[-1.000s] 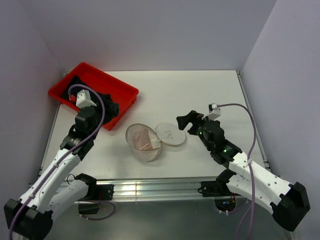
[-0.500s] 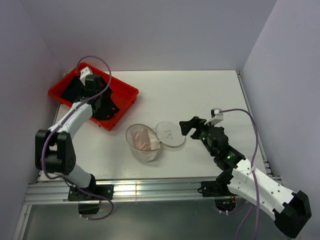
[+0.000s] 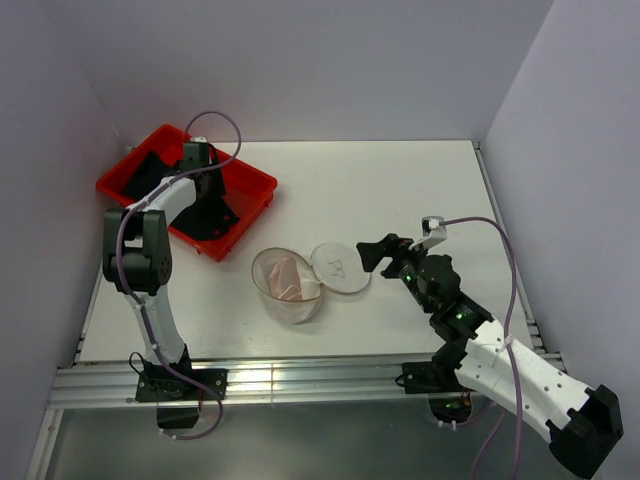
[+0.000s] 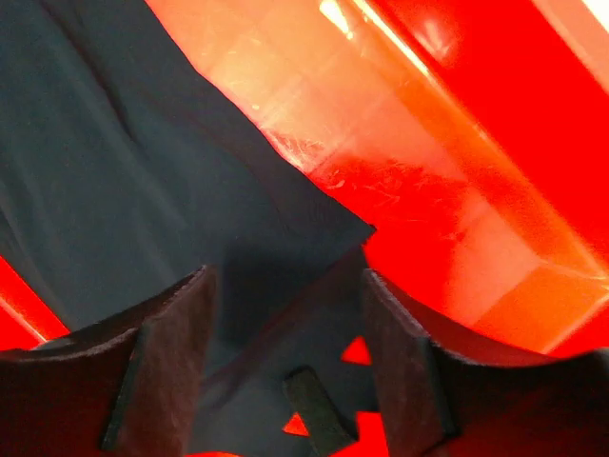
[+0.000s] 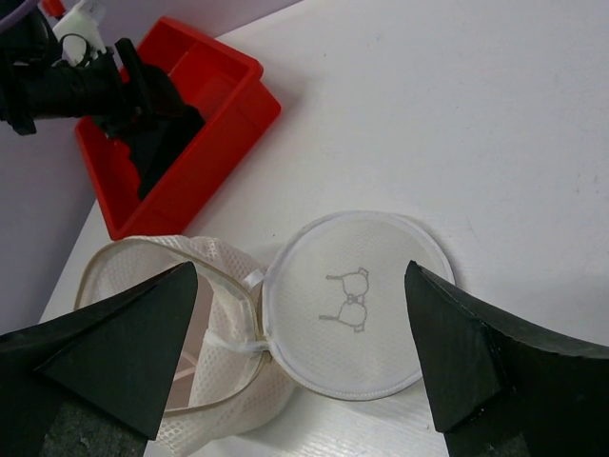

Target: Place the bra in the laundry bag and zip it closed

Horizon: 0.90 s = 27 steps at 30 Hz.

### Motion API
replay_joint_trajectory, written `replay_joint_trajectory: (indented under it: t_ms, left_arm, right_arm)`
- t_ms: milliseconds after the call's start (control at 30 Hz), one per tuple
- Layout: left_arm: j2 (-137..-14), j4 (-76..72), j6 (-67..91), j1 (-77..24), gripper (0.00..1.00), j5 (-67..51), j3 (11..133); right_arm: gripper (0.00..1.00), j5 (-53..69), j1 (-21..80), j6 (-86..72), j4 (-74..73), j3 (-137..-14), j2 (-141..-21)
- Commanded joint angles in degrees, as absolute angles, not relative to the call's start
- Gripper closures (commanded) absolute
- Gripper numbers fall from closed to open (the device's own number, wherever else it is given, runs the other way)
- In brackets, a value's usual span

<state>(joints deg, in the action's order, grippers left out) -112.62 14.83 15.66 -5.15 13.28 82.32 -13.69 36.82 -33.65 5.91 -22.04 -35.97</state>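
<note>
The left gripper is down inside the red tray, its fingers apart and nothing clamped between them. The bra lies there as black fabric, spread flat on the tray floor directly under the fingers, with one edge running close to the bare red plastic.

The step in hand, as I judge it, is to pick up the bra. To do it well, the fingers should come down on a fold or on the edge of the fabric – a flat layer will only slide on the smooth floor. It is better to close on a thicker part, and to lift straight up so that the cloth does not catch on the tray wall.

The right gripper is wide open and holds nothing, above the round lid of the laundry bag. The bag lies open on the table, close beside the tray; something pale pink is inside, and I cannot tell what it is
</note>
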Motion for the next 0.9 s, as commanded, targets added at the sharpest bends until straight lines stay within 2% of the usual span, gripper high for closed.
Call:
replay_joint_trajectory:
  t_ms: [0, 33, 133, 167, 200, 533, 767, 867]
  left_arm:
    - [-114.3, 17.8, 10.5, -4.7, 0.35, 12.9, 87.0]
    - [-115.7, 18.1, 9.8, -4.7, 0.40, 12.9, 87.5]
    - [-117.5, 18.7, 9.4, -4.7, 0.77, 14.7, 88.2]
    - [-117.6, 18.5, 9.4, -4.7, 0.93, 15.0, 88.1]
    - [-117.4, 18.2, 9.4, -4.7, 0.99, 15.6, 87.7]
    - [-106.0, 12.2, 11.6, -4.7, 1.00, 17.7, 85.0]
    - [-95.4, 10.5, 17.9, -5.1, 1.00, 10.2, 89.4]
    - [-92.6, 11.2, 17.6, -9.1, 1.00, 8.9, 93.9]
  right_arm:
    - [0.04, -12.7, 36.5, -32.7, 8.7, -22.0, -36.8]
    - [0.04, -12.8, 36.4, -32.9, 8.7, -22.0, -37.0]
    - [0.04, -13.8, 36.5, -33.0, 8.7, -21.8, -36.7]
    - [0.04, -13.9, 36.5, -33.0, 8.8, -21.8, -36.7]
    - [0.04, -14.0, 36.5, -32.9, 8.8, -22.0, -36.9]
    - [0.04, -11.5, 36.5, -33.7, 10.4, -22.7, -39.5]
    - [0.04, -11.3, 36.5, -34.0, 10.3, -22.9, -39.1]
    - [0.04, -12.0, 36.5, -34.0, 9.8, -23.1, -38.3]
